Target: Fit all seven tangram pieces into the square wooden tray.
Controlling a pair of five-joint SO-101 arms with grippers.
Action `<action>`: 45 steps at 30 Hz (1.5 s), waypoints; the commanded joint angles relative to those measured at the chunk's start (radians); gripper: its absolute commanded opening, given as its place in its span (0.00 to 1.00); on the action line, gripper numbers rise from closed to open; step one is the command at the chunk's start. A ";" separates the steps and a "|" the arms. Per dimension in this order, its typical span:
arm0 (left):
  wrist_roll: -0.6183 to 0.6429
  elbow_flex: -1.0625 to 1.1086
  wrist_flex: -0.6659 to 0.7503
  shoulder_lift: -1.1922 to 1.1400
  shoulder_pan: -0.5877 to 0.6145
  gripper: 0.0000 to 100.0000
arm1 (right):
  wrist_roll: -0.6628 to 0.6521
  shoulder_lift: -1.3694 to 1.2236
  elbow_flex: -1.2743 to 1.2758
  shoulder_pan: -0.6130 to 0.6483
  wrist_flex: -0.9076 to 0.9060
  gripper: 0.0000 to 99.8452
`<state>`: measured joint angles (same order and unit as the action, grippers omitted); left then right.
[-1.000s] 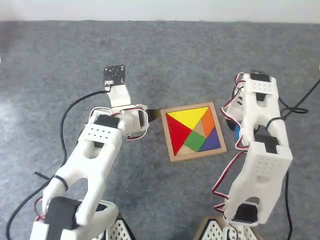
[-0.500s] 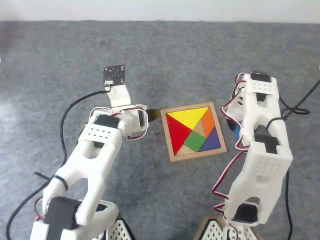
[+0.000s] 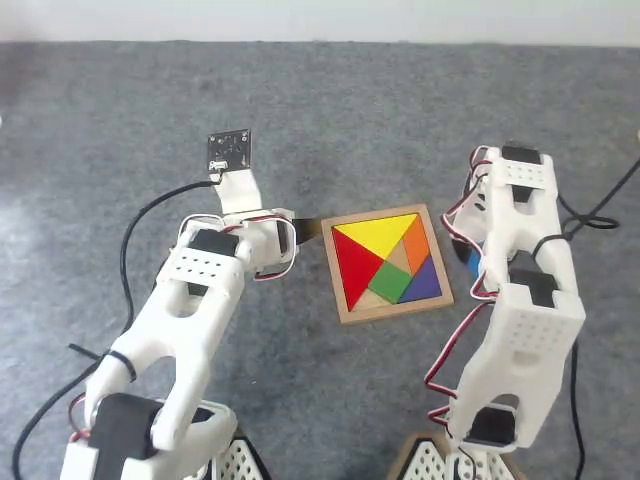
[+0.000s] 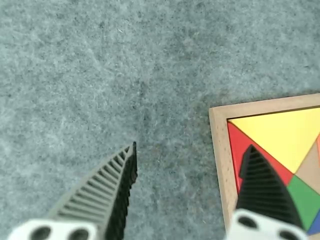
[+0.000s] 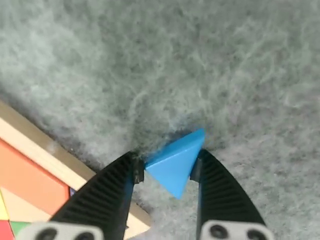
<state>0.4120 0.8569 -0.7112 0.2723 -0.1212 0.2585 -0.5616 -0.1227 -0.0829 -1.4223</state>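
Note:
The square wooden tray (image 3: 344, 305) lies between the two arms. In it are a yellow triangle (image 3: 378, 236), a red triangle (image 3: 353, 264), and orange, green and purple pieces, with two pale wood-coloured patches among them. My left gripper (image 4: 191, 146) is open, low at the tray's left corner (image 4: 219, 116). One of its fingers (image 4: 260, 182) hangs over the red piece and the other over the carpet. My right gripper (image 5: 166, 155) is shut on a small blue triangle (image 5: 175, 159) on the carpet just right of the tray rim (image 5: 55, 155). A bit of that blue triangle (image 3: 472, 264) peeks out under the right arm.
Grey carpet covers the whole table, with open room behind and in front of the tray. A black cable (image 3: 140, 225) loops to the left of the left arm. Both arm bases stand at the near edge.

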 commanded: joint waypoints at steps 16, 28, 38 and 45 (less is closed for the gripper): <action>-0.008 -0.022 0.002 0.037 -0.003 0.32 | -0.876 0.354 -0.029 0.237 -0.114 0.12; -0.008 -0.050 0.031 0.037 0.121 0.32 | -1.126 0.363 0.080 0.581 -0.150 0.08; -0.008 -0.051 0.018 0.037 0.124 0.32 | -1.088 0.363 0.244 0.659 0.001 0.09; -0.008 -0.053 0.017 0.037 0.124 0.32 | -1.076 0.363 0.247 0.657 -0.002 0.09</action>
<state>0.4120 0.8477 -0.6958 0.2723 0.0031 -0.8355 -0.2608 0.1258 0.5539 -1.4362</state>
